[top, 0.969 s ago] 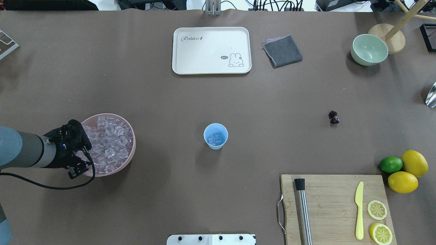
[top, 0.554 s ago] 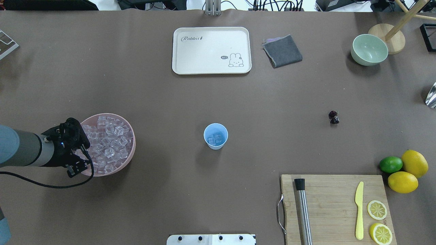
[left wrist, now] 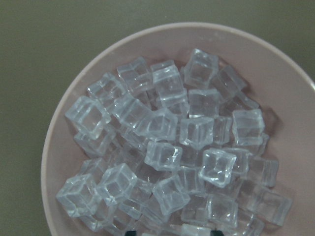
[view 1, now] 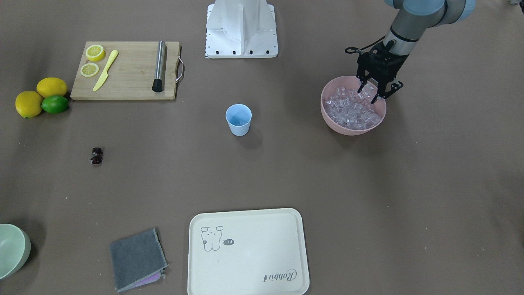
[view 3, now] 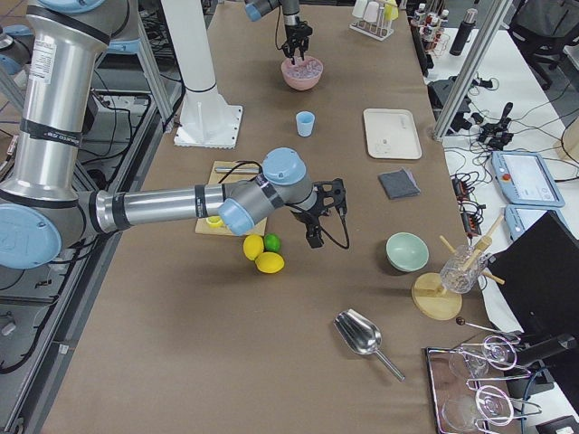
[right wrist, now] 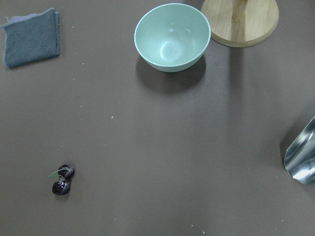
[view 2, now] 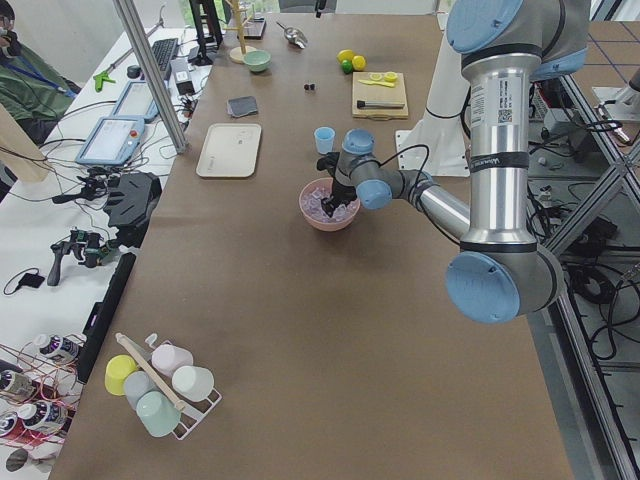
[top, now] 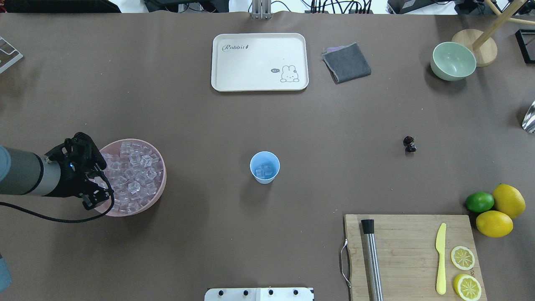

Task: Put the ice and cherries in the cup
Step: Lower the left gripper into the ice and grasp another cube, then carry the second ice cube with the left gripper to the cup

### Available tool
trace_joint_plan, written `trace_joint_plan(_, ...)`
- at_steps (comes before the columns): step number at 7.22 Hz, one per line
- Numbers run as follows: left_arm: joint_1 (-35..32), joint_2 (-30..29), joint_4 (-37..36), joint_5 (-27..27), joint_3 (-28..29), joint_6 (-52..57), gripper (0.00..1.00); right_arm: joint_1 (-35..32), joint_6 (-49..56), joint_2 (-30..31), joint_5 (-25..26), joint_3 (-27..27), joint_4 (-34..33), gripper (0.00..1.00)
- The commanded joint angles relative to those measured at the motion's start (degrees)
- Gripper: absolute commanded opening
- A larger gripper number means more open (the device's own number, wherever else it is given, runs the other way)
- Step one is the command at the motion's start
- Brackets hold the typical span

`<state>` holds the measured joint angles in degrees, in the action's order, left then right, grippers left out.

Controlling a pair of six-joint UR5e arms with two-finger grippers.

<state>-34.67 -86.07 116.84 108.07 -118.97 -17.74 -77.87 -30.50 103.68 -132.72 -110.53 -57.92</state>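
Observation:
The light blue cup (top: 264,167) stands mid-table with a few ice cubes in it; it also shows in the front view (view 1: 238,119). A pink bowl (top: 161,171) at the left holds several ice cubes (top: 133,175), seen close in the left wrist view (left wrist: 167,147). My left gripper (view 1: 368,93) is partly closed, most likely holding ice, fingers pointing down over the bowl's rim nearest the arm (top: 97,177). The cherries (top: 409,144) lie on the table at the right, also in the right wrist view (right wrist: 62,180). My right gripper (view 3: 318,231) shows only in the exterior right view; it is wide open.
A cream tray (top: 259,85) and a grey cloth (top: 347,62) lie at the far side. A pale green bowl (top: 453,60) stands far right. A cutting board (top: 401,259) with a muddler, a yellow knife and lemon slices is near right, next to lemons and a lime (top: 480,202).
My left gripper has risen a little at the pink bowl's left rim. The cup, ice and cherries have not moved.

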Motion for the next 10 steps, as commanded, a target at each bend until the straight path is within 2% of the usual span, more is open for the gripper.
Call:
trace_joint_plan(1, -1.7, -1.6, 8.6, 4.3, 0.3, -16.1, 0.10, 0.0, 0.0, 0.0, 0.0, 0.0, 0.0, 1.00)
trace_joint_plan(2, -1.5, -2.5, 15.0, 5.8, 2.6, -25.8, 0.06, 0.0, 0.0, 0.0, -0.1, 0.0, 0.0, 1.00)
trace_joint_plan(3, -1.4, -6.0, 18.4, 7.8, 5.5, -31.3, 0.05, 0.0, 0.0, -0.1, 0.0, 0.0, 0.0, 1.00)
trace_joint_plan(5, -0.2, -15.4, 18.5, 6.8, 9.9, -40.6, 0.00, 0.0, 0.0, -0.1, -0.1, 0.0, 0.0, 1.00)
trace_joint_plan(6, 1.4, -19.2, 18.4, 4.5, 11.6, -41.8, 0.00, 0.0, 0.0, -0.1, -0.1, 0.0, 0.0, 1.00)
trace_joint_plan(8, 8.1, -25.1, 18.2, -5.6, 14.5, -45.7, 0.00, 0.0, 0.0, -0.1, -0.1, 0.0, 0.0, 1.00)
trace_joint_plan(10, 9.2, -30.0, 18.0, -8.1, 16.7, -50.4, 0.00, 0.0, 0.0, -0.1, -0.1, 0.0, 0.0, 1.00)
